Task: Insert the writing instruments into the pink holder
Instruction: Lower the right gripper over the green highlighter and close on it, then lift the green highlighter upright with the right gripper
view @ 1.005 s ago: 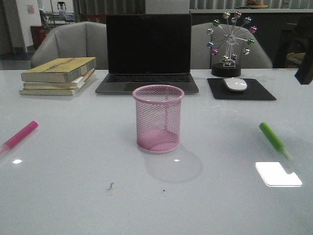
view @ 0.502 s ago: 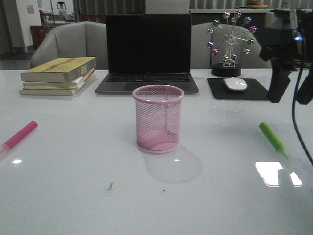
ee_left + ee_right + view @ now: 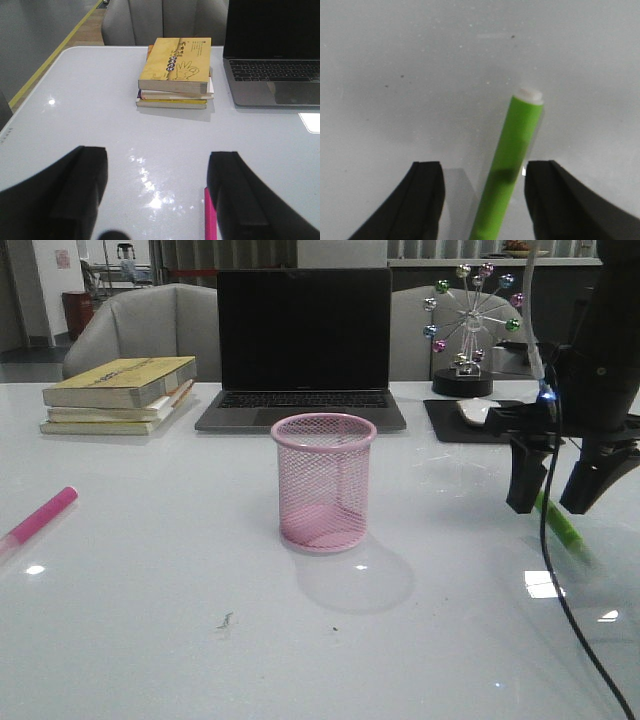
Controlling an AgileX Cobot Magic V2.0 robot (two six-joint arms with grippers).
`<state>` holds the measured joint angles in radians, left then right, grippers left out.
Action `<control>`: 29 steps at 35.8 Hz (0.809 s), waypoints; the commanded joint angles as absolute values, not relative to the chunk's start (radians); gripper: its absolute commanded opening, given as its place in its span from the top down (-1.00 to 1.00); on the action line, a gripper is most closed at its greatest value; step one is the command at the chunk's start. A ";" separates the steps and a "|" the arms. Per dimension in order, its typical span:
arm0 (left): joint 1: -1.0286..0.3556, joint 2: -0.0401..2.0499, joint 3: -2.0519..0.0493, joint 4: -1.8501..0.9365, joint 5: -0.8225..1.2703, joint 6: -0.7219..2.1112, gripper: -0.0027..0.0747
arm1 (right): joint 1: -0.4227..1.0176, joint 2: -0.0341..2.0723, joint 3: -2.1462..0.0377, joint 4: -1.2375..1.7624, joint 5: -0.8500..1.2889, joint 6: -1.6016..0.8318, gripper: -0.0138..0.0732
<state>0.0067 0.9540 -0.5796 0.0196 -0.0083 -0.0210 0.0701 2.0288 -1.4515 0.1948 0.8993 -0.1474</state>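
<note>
Right hand point(image 3: 553, 508) hangs wide open over the green pen point(image 3: 507, 165), which lies flat on the bench point(image 3: 150, 620) between its fingers, untouched.

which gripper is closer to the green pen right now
Right. The right gripper hangs open just above the green pen, fingers straddling it. The left gripper is across the table, open, held high behind the pink pen.

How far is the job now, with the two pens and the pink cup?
Nothing is done yet: the pink holder stands empty. In hand: the right pincer hangs open over the green pen, which lies between its fingers on the table. Left: grasp it, drop it in, then the pink pen, lying well below and ahead of the open left pincer.
</note>
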 commanded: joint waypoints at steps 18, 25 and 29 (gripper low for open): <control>0.007 0.944 -0.617 0.011 -0.093 -0.030 -0.33 | 0.067 2.038 -1.484 0.169 0.876 -0.149 -0.24; 0.007 0.944 -0.617 0.011 -0.093 -0.030 -0.33 | 0.067 2.048 -1.486 0.169 0.882 -0.149 0.20; 0.007 0.944 -0.617 0.011 -0.093 -0.030 -0.33 | 0.067 2.047 -1.506 0.177 0.882 -0.149 0.59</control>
<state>0.0067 0.9540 -0.5796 0.0196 -0.0083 -0.0210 0.0683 2.0752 -1.4782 0.1561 0.8832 -0.1457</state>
